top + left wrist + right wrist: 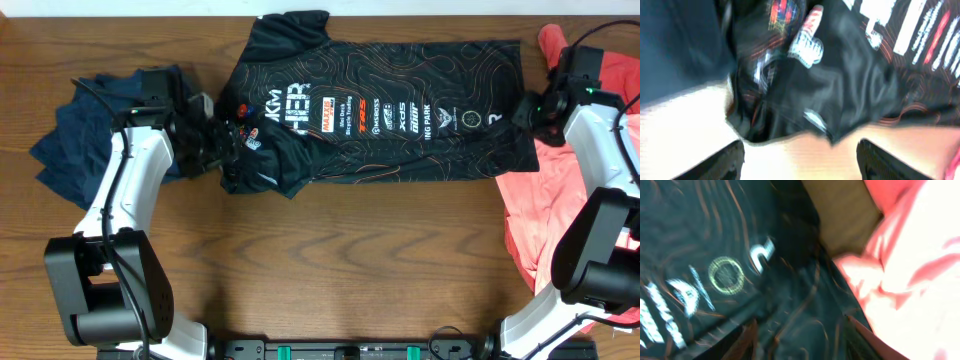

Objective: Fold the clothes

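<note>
The black jersey point(390, 110) lies spread along the far edge of the bench point(350, 270), in the middle. The left hand point(225, 140) is at its bunched left end, fingers spread. The right hand point(524, 108) is over its right end, also spread. Navy garments point(65, 150) lie at the left edge and coral shirts point(560, 200) at the right edge.

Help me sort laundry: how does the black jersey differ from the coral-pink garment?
The black jersey lies spread mostly flat mid-table; the coral-pink garment is rumpled at the table's right edge. The black jersey carries orange contour lines and logos; the coral-pink garment looks plain. Both are soft, unfolded clothes.
</note>
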Robot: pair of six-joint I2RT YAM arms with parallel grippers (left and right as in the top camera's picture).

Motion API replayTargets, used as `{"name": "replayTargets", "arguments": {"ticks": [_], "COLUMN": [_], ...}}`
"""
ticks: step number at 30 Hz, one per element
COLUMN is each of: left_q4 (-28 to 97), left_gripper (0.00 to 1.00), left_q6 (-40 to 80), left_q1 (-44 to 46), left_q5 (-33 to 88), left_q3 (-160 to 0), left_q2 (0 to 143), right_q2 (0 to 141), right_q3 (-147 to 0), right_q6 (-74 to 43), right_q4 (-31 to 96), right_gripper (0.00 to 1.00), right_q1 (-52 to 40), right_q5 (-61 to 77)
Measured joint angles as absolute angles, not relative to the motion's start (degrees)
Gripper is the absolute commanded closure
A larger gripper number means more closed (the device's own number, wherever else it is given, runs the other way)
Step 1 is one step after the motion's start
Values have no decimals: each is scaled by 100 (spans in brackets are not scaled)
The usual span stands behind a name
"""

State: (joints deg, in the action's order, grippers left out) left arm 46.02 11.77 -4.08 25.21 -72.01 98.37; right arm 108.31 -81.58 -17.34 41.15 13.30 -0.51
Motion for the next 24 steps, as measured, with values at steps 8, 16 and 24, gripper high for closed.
{"name": "replayTargets", "arguments": {"ticks": [8, 16, 24], "left_q4": [4449, 3629, 3437], "left_gripper": [28, 27, 27], "left_q6": [1037, 1022, 1028], "left_q1": [-408, -364, -353], "left_q5": [2499, 2462, 2460], "left_q3": [-6969, -6211, -5946], "left_q2": [9837, 9837, 9837], "right_q2": [10831, 10838, 10696], "right_q3": [-8073, -7085, -6340], "right_q6": [-2051, -1848, -1437], "right_q4": [5238, 5057, 3837], "right_gripper": [56, 51, 68], "right_q1": [1610, 1894, 1896], "right_q5": [-856, -685, -510]}}
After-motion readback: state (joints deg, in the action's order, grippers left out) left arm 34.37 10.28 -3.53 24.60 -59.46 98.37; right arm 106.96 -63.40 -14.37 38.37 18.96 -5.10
